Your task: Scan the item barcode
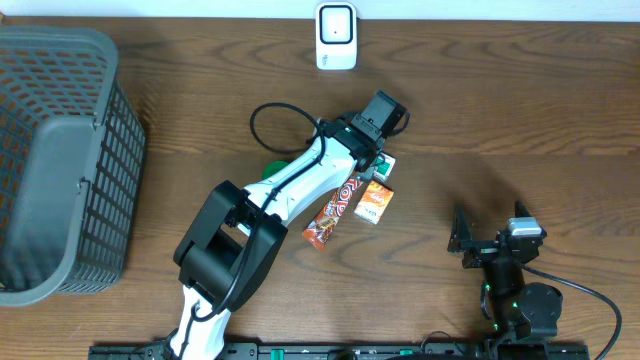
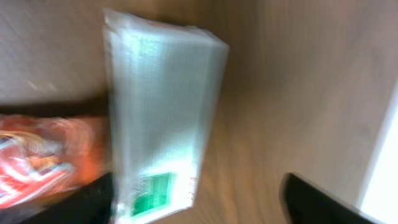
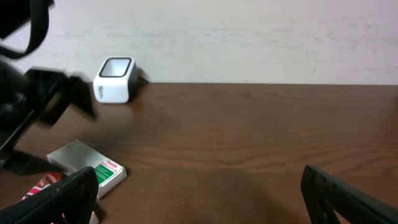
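The box (image 2: 160, 109), white with a green patch at one end, lies flat on the desk (image 1: 540, 100) near the middle, directly beneath the left gripper (image 2: 202, 202). The left gripper is spread wide — one finger shows at each lower corner of the left wrist view, and the box sits between them with bare desk on the side toward the right-hand finger. That view is motion-blurred; the print on the box cannot be read, and whether the near finger touches the box cannot be told.

From overhead the left arm covers most of the box; only a white-and-green corner shows past the wrist. Just beside it lie a small orange carton (image 1: 372, 202) and a red-orange snack wrapper (image 1: 333, 216), the wrapper partly under the arm. A green item (image 1: 271, 170) shows at the arm's other side, mostly hidden, so its shape cannot be told.

The scanner (image 1: 336, 36), white with a dark window, stands upright at the far edge of the desk, well apart from the box. The desk between them is open wood, crossed only by a black cable loop (image 1: 268, 118) off the left arm.

The right gripper (image 3: 205, 202) is fully spread and holds nothing — it sits near the front edge, right of the items, with bare desk around it. A grey mesh basket (image 1: 125, 150) stands at the left edge, cut off by the frame.
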